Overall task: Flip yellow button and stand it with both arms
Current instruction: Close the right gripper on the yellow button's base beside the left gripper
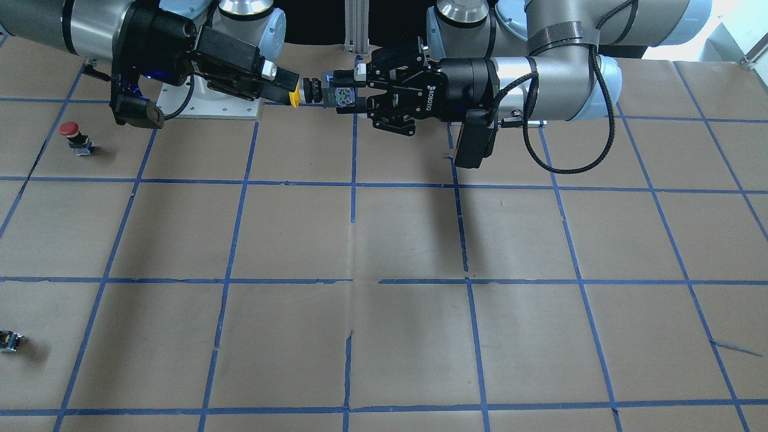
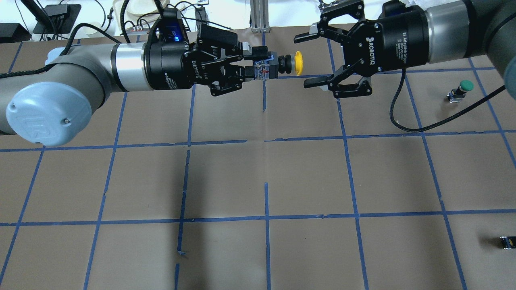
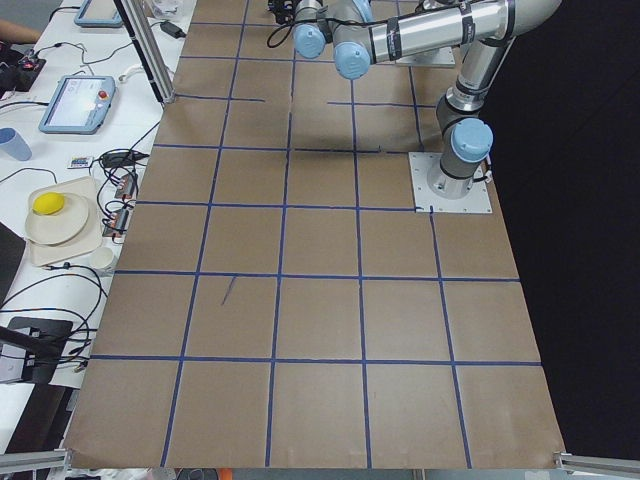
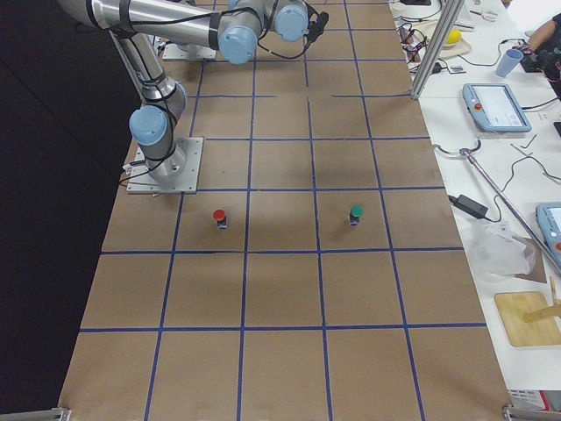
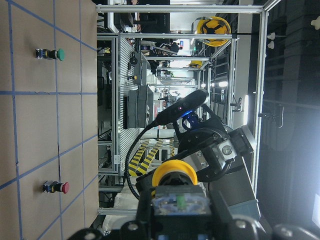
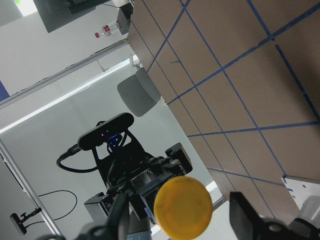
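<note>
The yellow button (image 2: 297, 63) is held level in the air over the table's far side, with its yellow cap toward my right gripper. My left gripper (image 2: 258, 64) is shut on its grey-black base (image 1: 339, 96). My right gripper (image 2: 307, 61) is open, with its fingertips on either side of the cap and not touching it. In the front view the cap (image 1: 294, 96) sits right at the right gripper's fingertips (image 1: 287, 81). The right wrist view shows the cap (image 6: 183, 206) face-on between the two fingers. The left wrist view shows the button (image 5: 175, 175) from behind.
A red-capped button (image 1: 72, 135) and a green-capped button (image 2: 463, 86) stand on the brown, blue-taped table (image 2: 266, 177) on my right side. The robot's base plates are at the back.
</note>
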`<action>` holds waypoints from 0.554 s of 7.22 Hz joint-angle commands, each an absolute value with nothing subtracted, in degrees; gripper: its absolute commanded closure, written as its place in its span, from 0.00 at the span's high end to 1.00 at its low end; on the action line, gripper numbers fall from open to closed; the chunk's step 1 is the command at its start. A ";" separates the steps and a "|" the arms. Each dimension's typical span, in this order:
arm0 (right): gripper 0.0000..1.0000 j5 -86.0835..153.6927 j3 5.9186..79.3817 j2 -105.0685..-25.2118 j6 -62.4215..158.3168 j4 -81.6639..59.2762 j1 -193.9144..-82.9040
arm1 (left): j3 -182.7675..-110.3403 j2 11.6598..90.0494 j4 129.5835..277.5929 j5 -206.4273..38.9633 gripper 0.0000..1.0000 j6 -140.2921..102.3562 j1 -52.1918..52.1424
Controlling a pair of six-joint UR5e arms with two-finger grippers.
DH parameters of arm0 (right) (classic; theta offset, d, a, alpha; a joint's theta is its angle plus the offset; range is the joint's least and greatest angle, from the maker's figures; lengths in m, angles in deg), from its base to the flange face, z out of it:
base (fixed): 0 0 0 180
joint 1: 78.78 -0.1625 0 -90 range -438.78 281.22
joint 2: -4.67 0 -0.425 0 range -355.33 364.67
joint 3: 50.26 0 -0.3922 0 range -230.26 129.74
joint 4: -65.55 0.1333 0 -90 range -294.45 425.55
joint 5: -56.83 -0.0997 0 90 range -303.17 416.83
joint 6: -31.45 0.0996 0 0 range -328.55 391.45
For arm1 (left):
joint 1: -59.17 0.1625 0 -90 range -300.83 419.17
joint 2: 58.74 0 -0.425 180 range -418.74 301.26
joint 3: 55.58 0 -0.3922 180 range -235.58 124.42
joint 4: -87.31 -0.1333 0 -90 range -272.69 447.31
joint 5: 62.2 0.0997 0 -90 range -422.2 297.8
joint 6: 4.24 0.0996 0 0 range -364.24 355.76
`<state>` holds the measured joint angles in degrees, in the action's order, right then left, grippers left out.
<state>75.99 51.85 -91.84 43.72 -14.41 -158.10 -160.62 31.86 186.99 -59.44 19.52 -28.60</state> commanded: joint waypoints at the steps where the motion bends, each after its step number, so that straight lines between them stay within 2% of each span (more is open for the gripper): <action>1: 0.73 75.72 51.87 -91.84 43.75 -14.43 -158.41 | -160.61 31.88 187.06 -59.47 0.03 19.58 -28.54; 2: 0.73 75.81 51.87 -91.75 43.75 -14.43 -158.49 | -160.61 31.88 186.98 -59.47 0.03 19.58 -28.54; 4: 0.65 75.81 51.87 -91.66 43.66 -14.51 -158.49 | -160.35 31.88 186.98 -59.47 0.03 19.49 -28.54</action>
